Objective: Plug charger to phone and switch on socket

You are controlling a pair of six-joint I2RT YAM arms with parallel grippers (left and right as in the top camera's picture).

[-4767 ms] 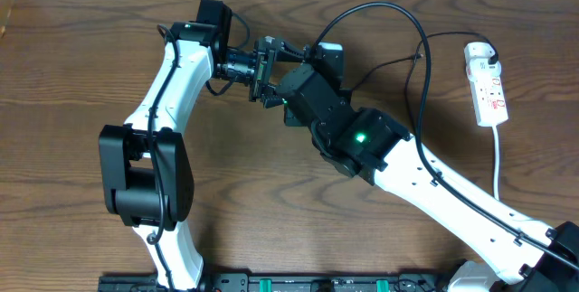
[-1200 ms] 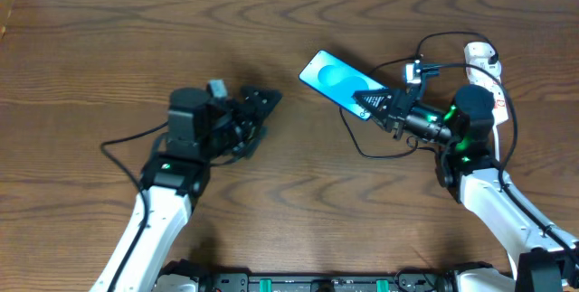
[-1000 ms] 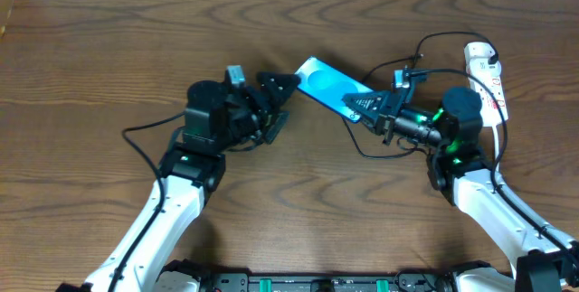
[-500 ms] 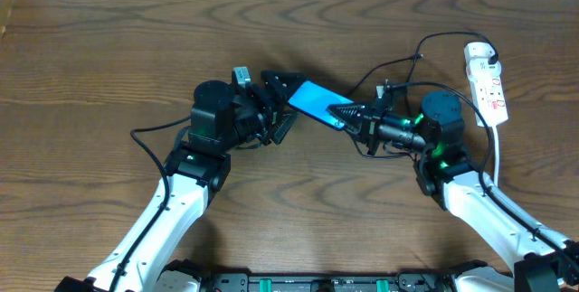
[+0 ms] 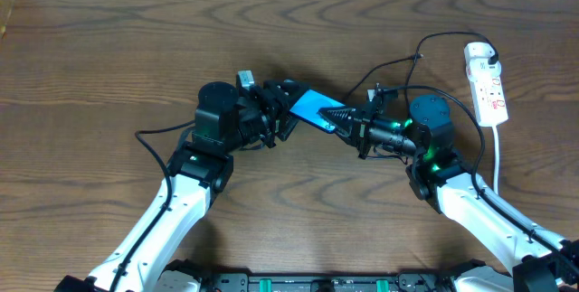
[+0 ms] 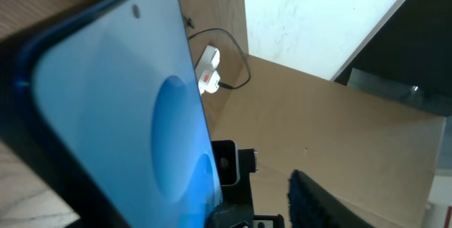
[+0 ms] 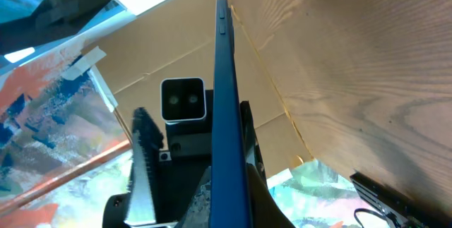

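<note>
Your two arms have drawn closer since half a second ago, and the phone [image 5: 312, 107] now sits mid-frame above the table [image 5: 109, 57] between them. Your right gripper [image 5: 336, 120] is clamped on its right end. Your left gripper [image 5: 288, 108] stands spread, one finger either side of the left end. At the upper right lies the socket [image 5: 486, 84], with the charger [image 5: 443, 33] looping from it toward the right arm.

Phone [image 5: 312, 108] centre — socket [image 5: 486, 84] far right.

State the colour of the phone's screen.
The phone has a light cyan-blue screen with a darker blue oval on it, clearest in the left wrist view.
</note>
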